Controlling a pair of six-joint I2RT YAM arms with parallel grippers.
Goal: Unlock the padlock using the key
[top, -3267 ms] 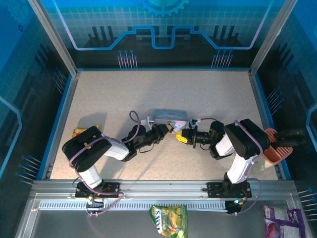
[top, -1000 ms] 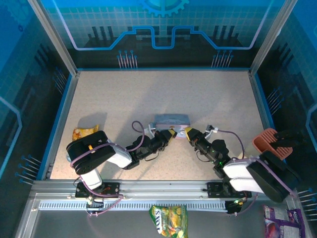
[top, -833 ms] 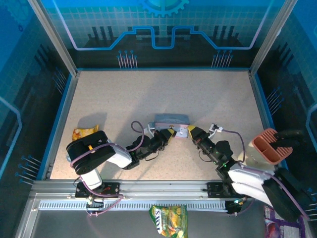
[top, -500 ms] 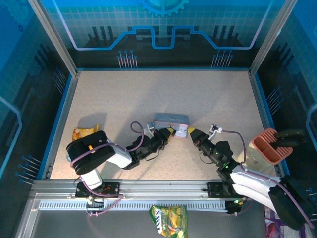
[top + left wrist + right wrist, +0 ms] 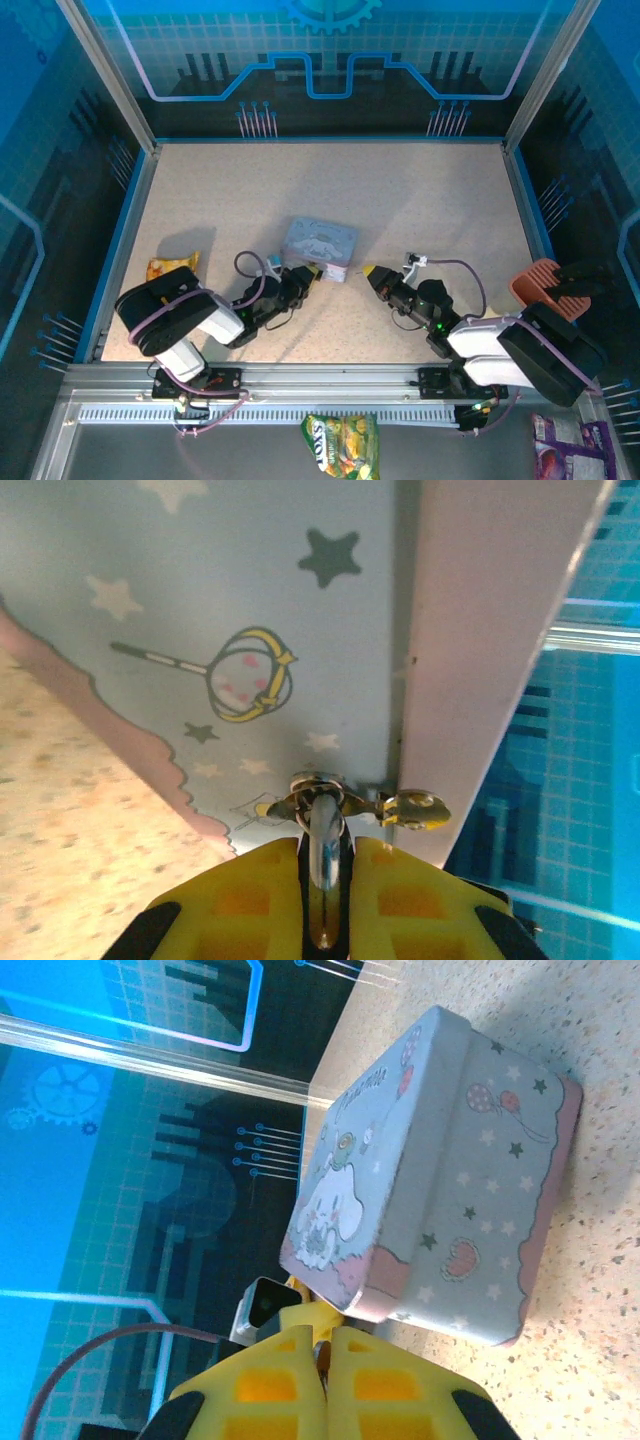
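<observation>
left wrist: left gripper [image 5: 324,856] jaws pinch a small metal piece [image 5: 323,825] at the tin [image 5: 200,630] clasp; key or padlock, cannot tell. right gripper [image 5: 327,1345] jaws shut, near tin.

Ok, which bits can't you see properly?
Left wrist view: the left gripper's fingers hide most of the metal piece they pinch at the tin; padlock or key, unclear.
Right wrist view: the right gripper is shut; any key inside is too small to see.
Top view: the left arm covers part of a snack packet.
</observation>
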